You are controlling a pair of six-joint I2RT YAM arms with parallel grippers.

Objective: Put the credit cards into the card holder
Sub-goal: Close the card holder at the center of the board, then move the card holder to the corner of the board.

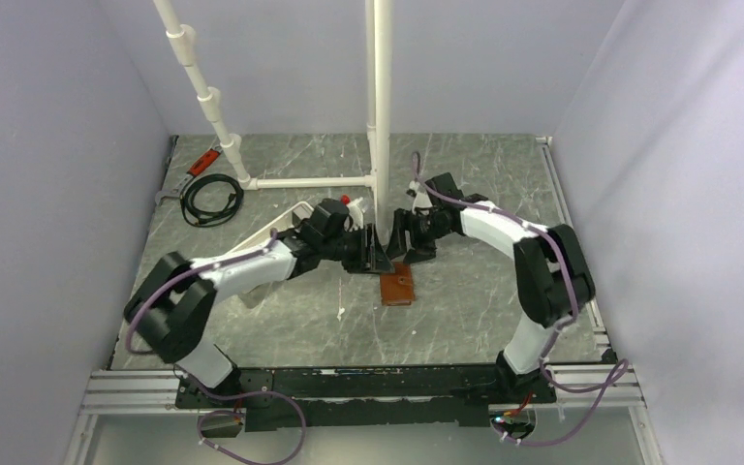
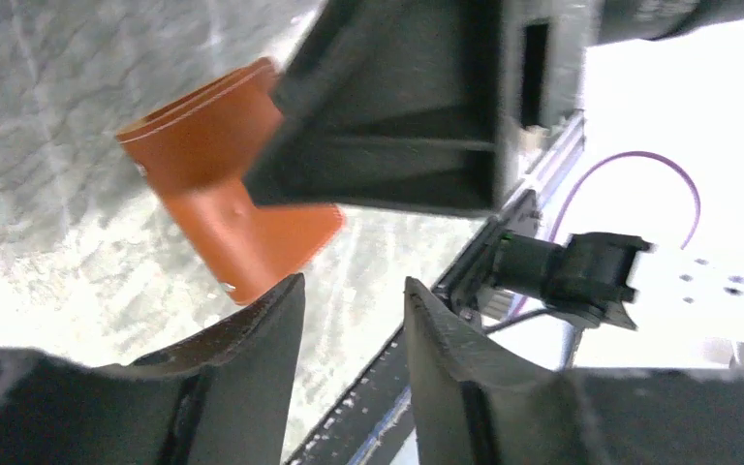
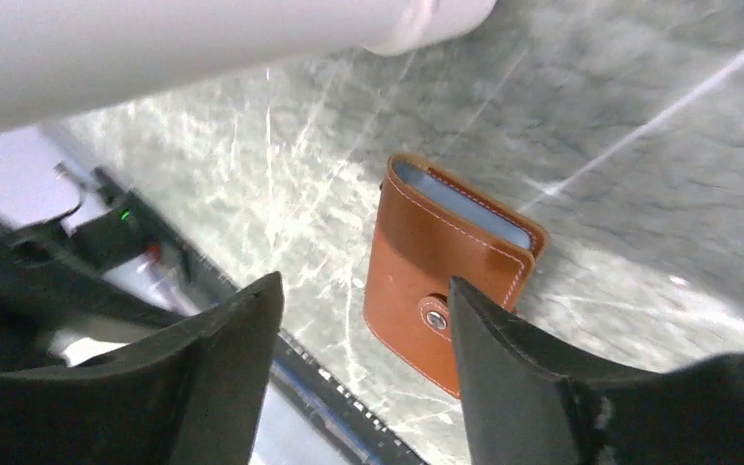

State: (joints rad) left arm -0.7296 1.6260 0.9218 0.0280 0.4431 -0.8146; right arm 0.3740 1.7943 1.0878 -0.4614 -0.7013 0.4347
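Card holder [image 1: 398,288] lies on the grey marbled table [image 1: 465,184] near its middle, reddish-brown, snap side up. In the right wrist view a pale grey-blue credit card edge [image 3: 460,199] shows inside its far end. Just above and far of it the two grippers meet tip to tip. The left gripper [image 2: 349,329] has its fingers parted with only table between them, and the right gripper [image 3: 363,320] also stands spread and empty. A white tray [image 1: 281,225] sits under the left arm. A black cable coil [image 1: 211,199] lies far left.
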